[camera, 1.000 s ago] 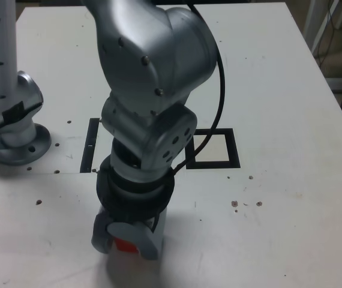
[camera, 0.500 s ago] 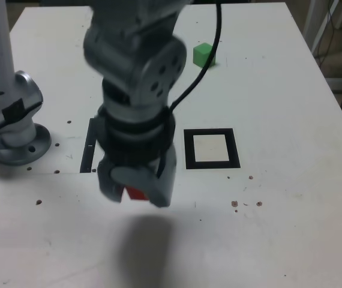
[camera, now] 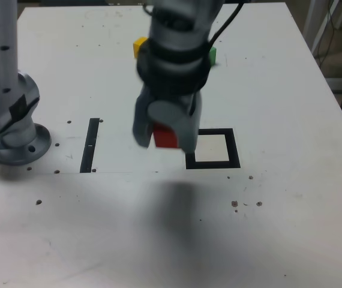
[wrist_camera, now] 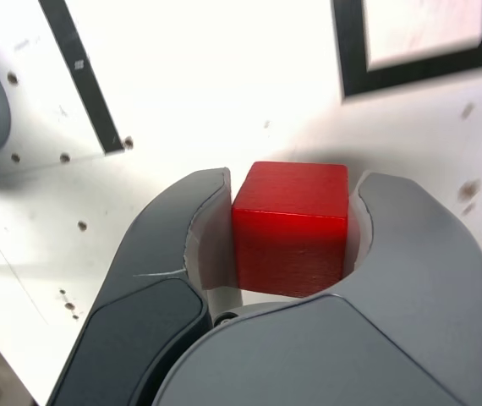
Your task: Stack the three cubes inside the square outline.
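Red cube gripped above the table, beside the square

The gripper (camera: 165, 139) was closed on the red cube (wrist_camera: 290, 228), a finger against each of two opposite sides. The fingers covered part of the cube in the exterior view, and blur softened their edges. The arm (camera: 180, 39) came down from that view's top edge, its upper part cut off, with the fingers pointing down and held off the table (camera: 279, 222). In the exterior view, the gripper appeared just left of the square (camera: 213, 165) and hid its upper left corner; the wrist view cut the square off at the frame. A soft shadow fell below and left of the square. Beyond the square, the yellow cube (camera: 139, 45) and the green cube (camera: 213, 56) stood apart, each partly hidden behind the arm. The black strip (camera: 89, 146) lay well left of the square.
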Controlling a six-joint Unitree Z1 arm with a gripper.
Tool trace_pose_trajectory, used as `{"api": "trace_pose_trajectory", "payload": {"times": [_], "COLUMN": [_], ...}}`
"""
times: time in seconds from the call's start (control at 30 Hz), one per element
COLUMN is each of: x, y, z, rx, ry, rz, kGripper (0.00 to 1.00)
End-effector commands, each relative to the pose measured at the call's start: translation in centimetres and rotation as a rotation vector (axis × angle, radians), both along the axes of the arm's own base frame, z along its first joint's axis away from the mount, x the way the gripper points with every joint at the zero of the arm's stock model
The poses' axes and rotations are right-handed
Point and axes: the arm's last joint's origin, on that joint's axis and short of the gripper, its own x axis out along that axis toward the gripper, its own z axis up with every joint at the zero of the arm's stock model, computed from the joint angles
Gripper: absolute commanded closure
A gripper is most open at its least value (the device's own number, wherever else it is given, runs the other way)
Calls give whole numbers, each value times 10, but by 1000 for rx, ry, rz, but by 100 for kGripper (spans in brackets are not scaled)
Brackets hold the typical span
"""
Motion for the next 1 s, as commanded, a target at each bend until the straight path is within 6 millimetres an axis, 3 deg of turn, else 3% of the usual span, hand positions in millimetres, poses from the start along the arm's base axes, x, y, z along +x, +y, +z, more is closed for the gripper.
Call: {"api": "trace_pose_trajectory", "payload": {"times": [0.0,0.23,0.63,0.97], "x": [5,23,65,81], "y": [14,49,53,70], "z": [2,-7,-57,-66], "rx": [-3,7,-6,-54], "ry": [4,23,119,100], "rz": [20,105,162,134], "kGripper": [76,76,76,75]}}
